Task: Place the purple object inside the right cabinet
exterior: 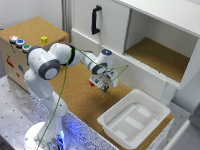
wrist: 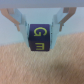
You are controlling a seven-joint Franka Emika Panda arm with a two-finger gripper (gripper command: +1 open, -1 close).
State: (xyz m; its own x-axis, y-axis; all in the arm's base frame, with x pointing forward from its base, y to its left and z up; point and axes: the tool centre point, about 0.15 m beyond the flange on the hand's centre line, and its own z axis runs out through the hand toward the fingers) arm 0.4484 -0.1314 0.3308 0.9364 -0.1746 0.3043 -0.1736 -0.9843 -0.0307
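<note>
The purple object (wrist: 40, 39) is a dark purple block with yellow letters. In the wrist view it sits between my two fingers (wrist: 19, 20), which press its sides, and it hangs just above the cork surface. My gripper (exterior: 103, 84) is over the middle of the cork counter, to the exterior view's left of and below the right cabinet (exterior: 160, 57). That cabinet is an open white-walled compartment with a cork-brown floor. The block is a small dark patch between my fingertips in the exterior view.
A white plastic bin (exterior: 134, 120) stands on the counter near the gripper, toward the exterior view's right. A white door with a black vertical handle (exterior: 96, 20) is beside the open compartment. A cork-topped box (exterior: 30, 35) with coloured buttons and a yellow cube (exterior: 44, 39) stands at the exterior view's left.
</note>
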